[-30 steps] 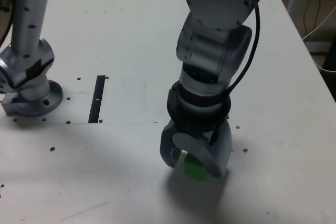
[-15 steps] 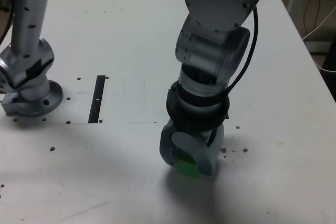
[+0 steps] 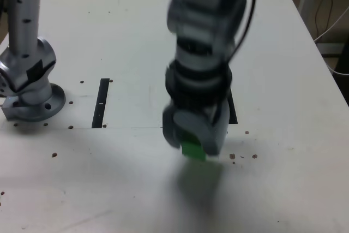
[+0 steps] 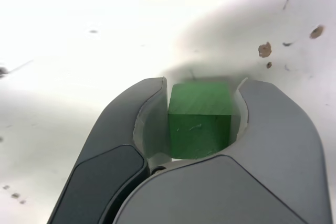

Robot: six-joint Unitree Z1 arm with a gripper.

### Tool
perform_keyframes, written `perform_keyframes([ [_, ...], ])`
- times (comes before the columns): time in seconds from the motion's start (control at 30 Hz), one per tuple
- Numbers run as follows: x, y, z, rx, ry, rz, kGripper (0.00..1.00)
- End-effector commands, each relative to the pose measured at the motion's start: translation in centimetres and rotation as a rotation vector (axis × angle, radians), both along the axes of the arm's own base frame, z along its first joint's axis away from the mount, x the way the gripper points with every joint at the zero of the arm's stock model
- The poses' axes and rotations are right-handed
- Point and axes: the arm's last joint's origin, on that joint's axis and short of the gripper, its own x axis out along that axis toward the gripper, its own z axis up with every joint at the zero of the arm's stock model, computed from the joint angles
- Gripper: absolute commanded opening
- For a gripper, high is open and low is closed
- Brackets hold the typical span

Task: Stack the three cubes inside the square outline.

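green cube sits pinched betw. the gripper jaws, both inner faces pressed on its sides (wrist view shows it plainly). in the exterior view the cube pokes out below the jaws, a soft shadow on the white worktop under it; arm is blurred. a dark piece of the square outline peeks from behind the arm, just beyond. thin black strip lies well apart toward the exterior view's left, near the arm's base.

Your hand closed its jaws on the green cube and lifted it off the worktop, shifting toward the exterior view's top and uncovering black tape behind.
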Motion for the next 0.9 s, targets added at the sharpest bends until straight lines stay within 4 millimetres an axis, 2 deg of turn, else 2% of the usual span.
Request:
perform_keyframes([
  [0.0, -0.6, 1.3, 2.8, -0.003, -0.034, 0.02, 0.19],
  [0.2, -1.4, 4.6, 7.8, 0.006, -0.081, 0.073, 0.19],
  [0.37, -0.8, 7.3, 10.5, 0.003, -0.104, 0.102, 0.19],
  [0.47, 0.2, 8.6, 10.8, 0.015, -0.106, 0.114, 0.19],
  [0.67, 2.2, 11.3, 9.6, 0.037, -0.067, 0.145, 0.19],
  [0.87, 2.7, 13.0, 8.4, 0.042, -0.017, 0.167, 0.19],
])
